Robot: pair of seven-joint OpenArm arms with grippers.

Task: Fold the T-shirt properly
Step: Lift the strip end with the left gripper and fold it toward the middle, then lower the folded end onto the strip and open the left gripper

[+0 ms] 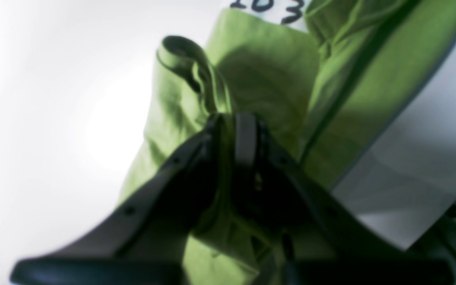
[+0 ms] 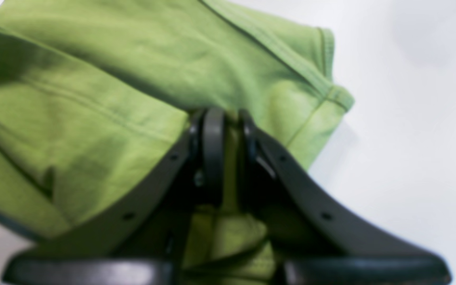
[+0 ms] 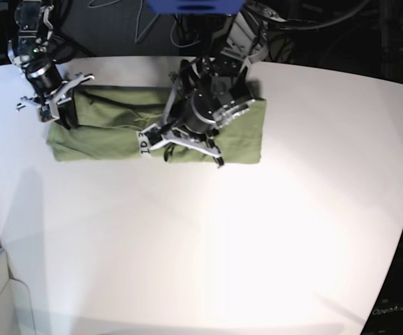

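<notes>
So the T-shirt [image 3: 110,132] was lying on the white bench [image 3: 208,244], already folded into a long strip near the far edge. My left end effector [image 1: 234,128] was pinched on a fold of it around the middle, right by the white ID label [image 3: 144,143]. My right end effector [image 2: 228,122] was clamped on the cloth at the other end.

Both wrist views blurred. White label [image 1: 279,10] cut off at top edge above the T-shirt [image 1: 259,71]; left gripper [image 3: 187,136] hides shirt's middle in base view.
</notes>
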